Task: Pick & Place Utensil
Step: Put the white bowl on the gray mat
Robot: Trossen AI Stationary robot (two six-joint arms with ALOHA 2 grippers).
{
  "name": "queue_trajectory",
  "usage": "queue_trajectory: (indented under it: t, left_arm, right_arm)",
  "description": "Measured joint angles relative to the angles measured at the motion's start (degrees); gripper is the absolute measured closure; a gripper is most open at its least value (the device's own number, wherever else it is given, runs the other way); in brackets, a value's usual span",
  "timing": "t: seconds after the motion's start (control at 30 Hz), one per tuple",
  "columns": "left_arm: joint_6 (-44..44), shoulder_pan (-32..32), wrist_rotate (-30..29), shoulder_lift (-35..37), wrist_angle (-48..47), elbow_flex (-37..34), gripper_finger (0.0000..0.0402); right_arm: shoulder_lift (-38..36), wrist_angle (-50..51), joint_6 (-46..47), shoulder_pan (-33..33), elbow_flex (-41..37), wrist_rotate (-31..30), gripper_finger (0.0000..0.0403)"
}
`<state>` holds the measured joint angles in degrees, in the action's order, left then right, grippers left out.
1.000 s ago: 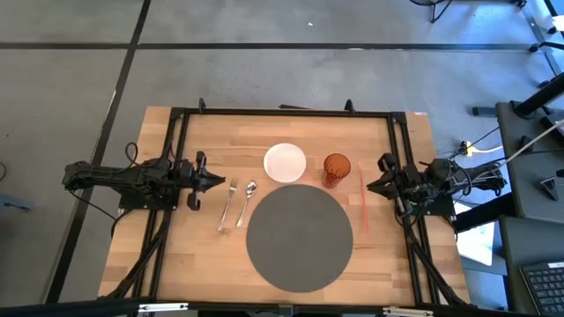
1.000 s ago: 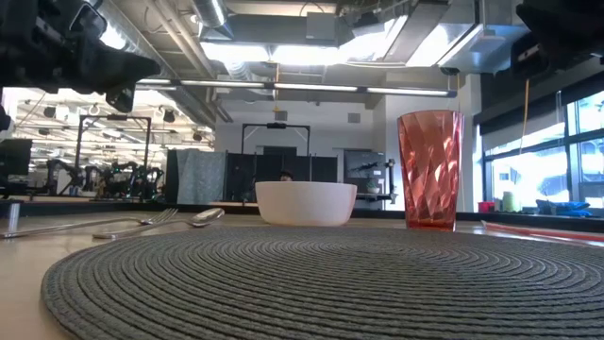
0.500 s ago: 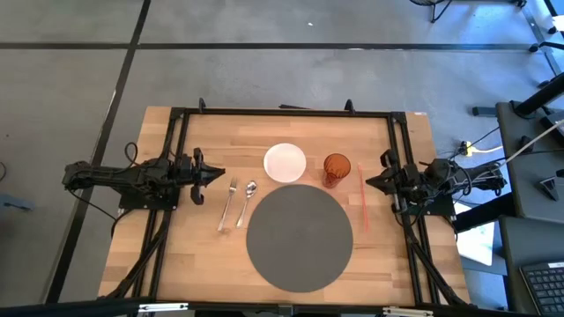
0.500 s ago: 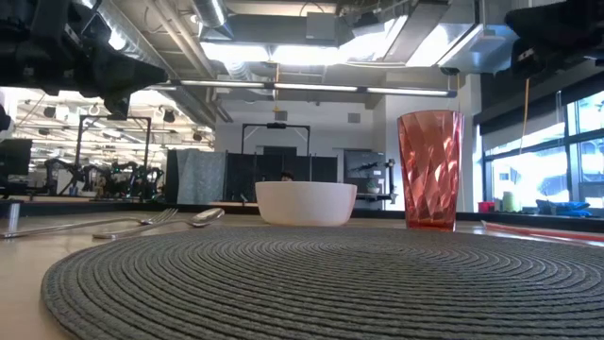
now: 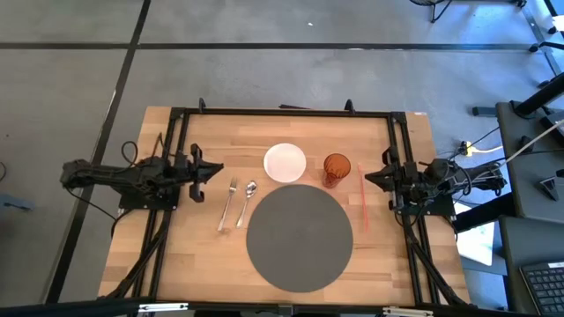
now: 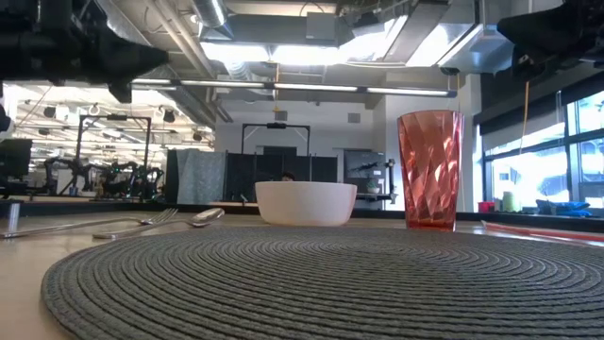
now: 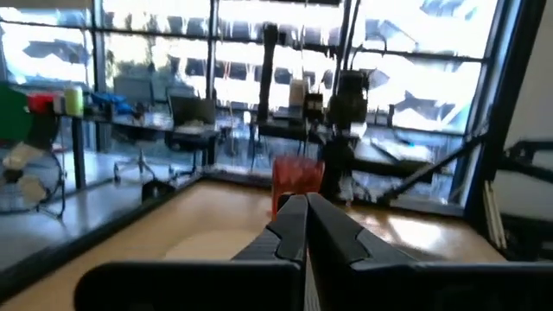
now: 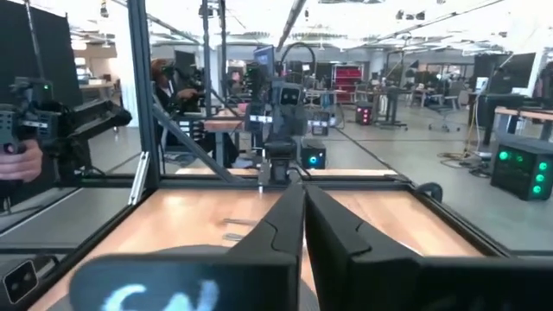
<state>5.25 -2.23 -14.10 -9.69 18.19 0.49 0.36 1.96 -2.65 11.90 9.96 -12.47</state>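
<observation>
A silver fork [image 5: 229, 204] and a silver spoon [image 5: 247, 202] lie side by side on the wooden table, left of the round grey placemat [image 5: 300, 236]. In the low view the fork [image 6: 142, 223] and spoon [image 6: 206, 216] lie flat beyond the mat. My left gripper [image 5: 216, 168] hovers shut above the table, left of the fork and a little farther from me. Its fingers meet in the left wrist view [image 7: 304, 206]. My right gripper [image 5: 367, 178] waits shut near the right edge, its fingers closed in the right wrist view [image 8: 302, 194].
A white bowl [image 5: 285, 162] and a red-orange tumbler [image 5: 336, 169] stand on the table's far side of the placemat. A thin red stick [image 5: 362, 201] lies right of the mat. Black frame rails [image 5: 176, 141] run along the table's left, far and right sides.
My left gripper has turned about its wrist and drifted slightly toward the far edge, staying shut. My left arm has risen a little in the low view. The fork, spoon and dishes have not moved.
</observation>
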Motion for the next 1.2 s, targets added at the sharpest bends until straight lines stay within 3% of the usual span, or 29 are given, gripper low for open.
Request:
queue_trajectory:
  t: [0.53, 0.83, 1.2]
  left_arm:
    - [2.3, -0.6, -4.4, -6.8, 0.5, 0.0, 0.0398]
    - [-6.6, -0.6, -6.2, -7.1, 1.7, 0.2, 0.0398]
    - [-9.4, -0.6, -10.0, -7.1, 1.8, 1.5, 0.0398]
  right_arm:
    - [0.0, -1.1, -0.4, 0.0, 0.0, 0.6, 0.0386]
    - [0.0, -3.2, -5.7, 0.0, 0.0, 0.6, 0.0386]
    - [0.0, -3.6, -6.8, 0.0, 0.0, 0.6, 0.0386]
